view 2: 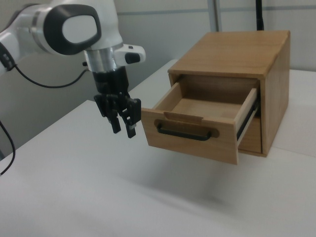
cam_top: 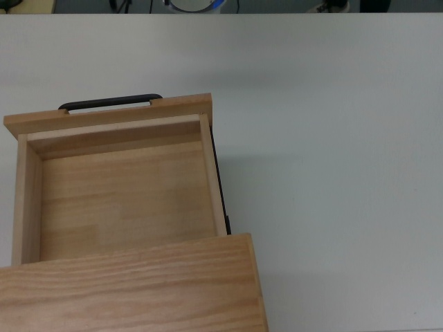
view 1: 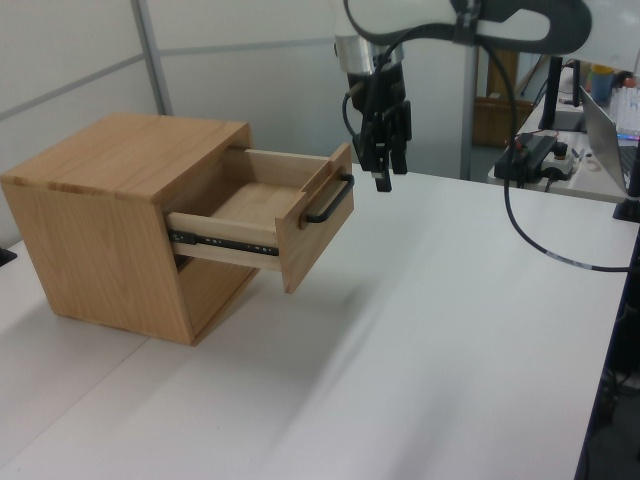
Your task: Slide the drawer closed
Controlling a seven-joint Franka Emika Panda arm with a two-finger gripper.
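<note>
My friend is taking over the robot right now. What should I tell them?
Gripper: jaws over half open and closing, holding nothing, hanging in the air in front of the drawer, not touching it.
Drawer: pulled well out of the cabinet, nothing inside it, black handle facing the gripper.
Done: nothing on the drawer yet.
Left: bring the gripper against the front panel, then push until the drawer sits flush in the cabinet.
</note>
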